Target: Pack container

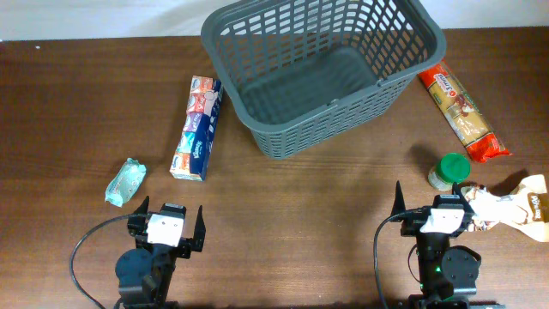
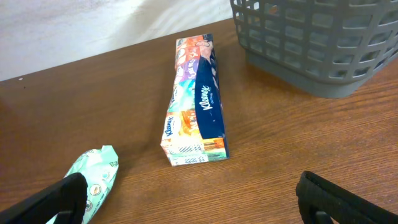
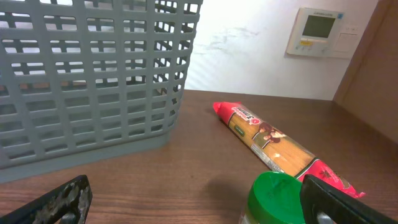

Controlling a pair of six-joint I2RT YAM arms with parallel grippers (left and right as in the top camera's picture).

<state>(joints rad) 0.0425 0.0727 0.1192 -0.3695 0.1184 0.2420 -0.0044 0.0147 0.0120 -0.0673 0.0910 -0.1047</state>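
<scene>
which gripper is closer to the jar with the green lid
Right. The right gripper sits just short of the jar; the left gripper is far off on the opposite side.

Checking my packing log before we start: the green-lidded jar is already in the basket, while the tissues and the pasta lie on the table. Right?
Not quite. The jar is not in the basket, which is empty; it stands outside it on the table. The overhead view shows this. The tissues and the pasta do lie on the table.
</scene>
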